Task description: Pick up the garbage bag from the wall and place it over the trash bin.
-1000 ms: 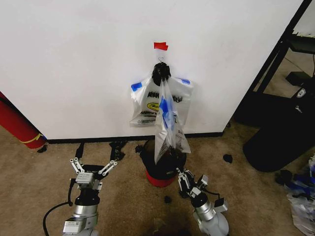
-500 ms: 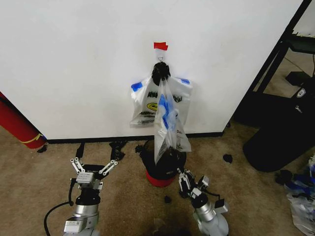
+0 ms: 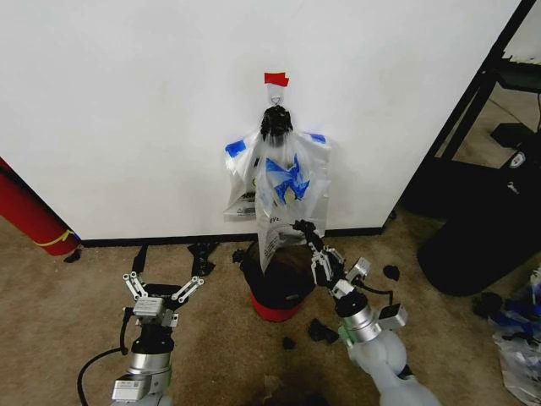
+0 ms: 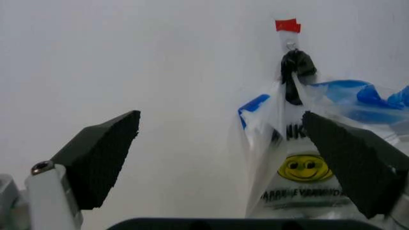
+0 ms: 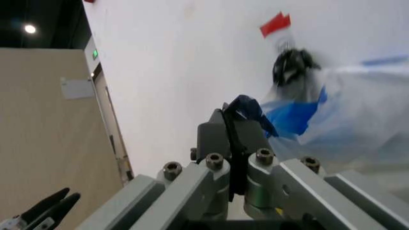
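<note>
The garbage bag (image 3: 283, 199) hangs in front of the white wall (image 3: 127, 101), its blue-edged handles bunched up, its lower end just over the trash bin (image 3: 272, 309), a red bucket with a dark rim. My right gripper (image 3: 307, 231) is raised beside the bin and shut on a scrap of black plastic in front of the bag; in the right wrist view crumpled black plastic (image 5: 250, 111) sticks out of the closed fingers (image 5: 217, 139). My left gripper (image 3: 161, 289) stands open low on the left, apart from the bag. In the left wrist view the smiley print (image 4: 304, 167) shows between its fingers (image 4: 102, 155).
A bundle of like bags (image 3: 243, 182) hangs behind from a black knot (image 3: 276, 124) on the hook, under red tape (image 3: 275, 79). A red roll (image 3: 30, 216) leans at the left. A bulky black thing (image 3: 482, 245) and a black rack (image 3: 494, 80) stand right. Dark scraps (image 3: 321, 330) litter the carpet.
My right gripper has risen from low beside the bin to the bag's lower edge, still shut. The bag has spread wider. The left arm has hardly moved.
</note>
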Tool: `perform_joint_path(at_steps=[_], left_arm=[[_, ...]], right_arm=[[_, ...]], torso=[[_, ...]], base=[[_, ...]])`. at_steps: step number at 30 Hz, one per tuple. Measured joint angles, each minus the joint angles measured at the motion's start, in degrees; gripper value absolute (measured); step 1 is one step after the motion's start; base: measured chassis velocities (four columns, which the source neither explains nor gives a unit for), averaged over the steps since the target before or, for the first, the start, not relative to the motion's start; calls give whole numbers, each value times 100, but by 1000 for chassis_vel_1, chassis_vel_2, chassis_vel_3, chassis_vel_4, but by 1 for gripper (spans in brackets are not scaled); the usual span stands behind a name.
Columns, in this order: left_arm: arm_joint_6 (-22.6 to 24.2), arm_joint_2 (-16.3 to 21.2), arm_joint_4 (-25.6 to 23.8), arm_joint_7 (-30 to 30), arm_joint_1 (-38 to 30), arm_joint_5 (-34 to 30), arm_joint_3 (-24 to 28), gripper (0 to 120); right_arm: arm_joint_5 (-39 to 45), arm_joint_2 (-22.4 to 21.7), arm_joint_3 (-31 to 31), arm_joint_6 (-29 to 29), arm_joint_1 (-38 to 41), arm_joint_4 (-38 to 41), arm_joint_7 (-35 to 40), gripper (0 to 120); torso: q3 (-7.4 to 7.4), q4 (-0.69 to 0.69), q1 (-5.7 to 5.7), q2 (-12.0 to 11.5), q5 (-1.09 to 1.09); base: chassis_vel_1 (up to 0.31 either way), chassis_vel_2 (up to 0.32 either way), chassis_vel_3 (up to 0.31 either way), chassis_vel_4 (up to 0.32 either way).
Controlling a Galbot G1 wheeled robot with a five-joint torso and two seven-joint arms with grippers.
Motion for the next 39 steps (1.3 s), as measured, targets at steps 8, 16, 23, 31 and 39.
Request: perform_joint_path(at_steps=[8,16,23,31,39], left_arm=[[541,288,-45,-26,-478,-421,110,100],[1138,1631,-68,74,-1208,-850,280,100],[1501,3411,489,-46,-2175,-1739,881,100],[2385,4211,527,-437,-3741,-2978,2133,100],[3123,4539,507,-1068,-5296,-4052,3770,100]], right_arm=[[464,-472,279,141,177,-97,-714,0],[280,-437,148,136,286,-314,-1225,0],[45,-342,83,157,385,-538,-1318,0],[-308,-337,59,216,492,-794,-1556,0],[-386,-270,38,292,598,-999,-1555,0]], torso=[[0,-4,0,0,0],[0,-1,0,0,0],[1,0,0,0,-2],[0,-2,1,0,-1],[1,0,1,-1,-1]], base=[[0,0,0,0],[0,0,0,0],[0,0,0,0],[0,0,0,0],[0,0,0,0]])
